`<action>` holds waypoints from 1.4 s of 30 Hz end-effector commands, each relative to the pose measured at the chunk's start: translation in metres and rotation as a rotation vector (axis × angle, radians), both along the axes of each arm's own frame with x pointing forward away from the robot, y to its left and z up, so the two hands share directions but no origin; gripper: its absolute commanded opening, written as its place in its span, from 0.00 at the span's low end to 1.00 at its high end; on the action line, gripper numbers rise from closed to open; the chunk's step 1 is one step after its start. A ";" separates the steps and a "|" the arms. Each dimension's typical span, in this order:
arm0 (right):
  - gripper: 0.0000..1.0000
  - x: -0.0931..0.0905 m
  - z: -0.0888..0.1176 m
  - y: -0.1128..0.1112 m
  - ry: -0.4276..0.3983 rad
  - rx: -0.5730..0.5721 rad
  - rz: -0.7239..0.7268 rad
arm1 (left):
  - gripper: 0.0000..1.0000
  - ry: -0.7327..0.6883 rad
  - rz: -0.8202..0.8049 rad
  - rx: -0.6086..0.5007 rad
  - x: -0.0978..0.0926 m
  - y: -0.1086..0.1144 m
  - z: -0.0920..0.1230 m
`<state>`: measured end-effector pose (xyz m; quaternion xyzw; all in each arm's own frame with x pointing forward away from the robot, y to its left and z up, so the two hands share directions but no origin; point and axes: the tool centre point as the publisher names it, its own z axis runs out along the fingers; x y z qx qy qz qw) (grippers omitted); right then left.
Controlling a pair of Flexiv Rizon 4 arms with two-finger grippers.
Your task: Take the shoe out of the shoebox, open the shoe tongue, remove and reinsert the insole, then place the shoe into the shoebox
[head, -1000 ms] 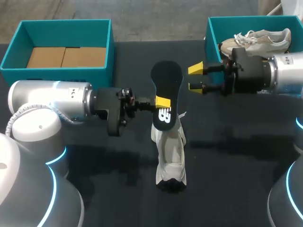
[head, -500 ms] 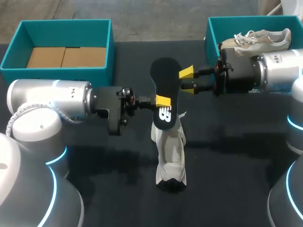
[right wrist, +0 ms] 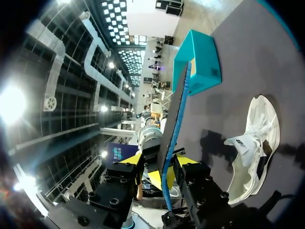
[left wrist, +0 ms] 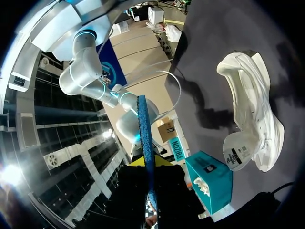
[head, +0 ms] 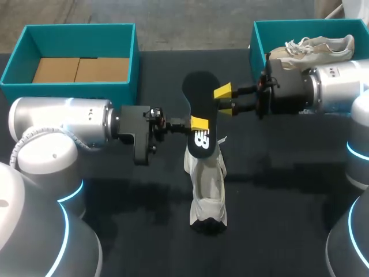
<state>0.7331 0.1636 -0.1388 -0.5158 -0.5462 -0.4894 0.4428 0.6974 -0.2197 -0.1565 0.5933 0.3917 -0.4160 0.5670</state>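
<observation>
My left gripper point(head: 198, 123) is clamped on the black insole point(head: 201, 95) at its lower part, holding it flat in the air above the white shoe point(head: 209, 183). In my left wrist view the insole point(left wrist: 145, 133) rises edge-on straight out from between my fingers. My right gripper point(head: 224, 100) has its jaws apart with the insole's far rim between them. From its own wrist, the insole point(right wrist: 177, 109) runs up between the yellow fingertips point(right wrist: 188, 161) with a gap showing on each side. The shoe lies on the dark table point(head: 288, 190) under the insole, tongue end nearest it and apart from both grippers. One teal shoebox point(head: 136, 57) with cardboard point(head: 81, 69) inside sits at the far left. Another teal shoebox point(head: 258, 36) at the far right holds a beige shoe point(head: 317, 48).
</observation>
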 end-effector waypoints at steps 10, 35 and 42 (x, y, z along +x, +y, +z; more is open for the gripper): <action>0.29 -0.004 -0.004 0.009 0.020 0.004 0.004 | 0.00 -0.031 0.023 -0.002 -0.001 -0.006 -0.003; 0.20 -0.004 -0.007 0.012 0.035 0.016 0.007 | 0.00 -0.057 0.051 -0.053 0.002 -0.008 -0.003; 0.18 -0.004 -0.009 0.012 0.042 0.019 0.005 | 0.00 -0.067 0.061 -0.055 0.003 -0.008 -0.001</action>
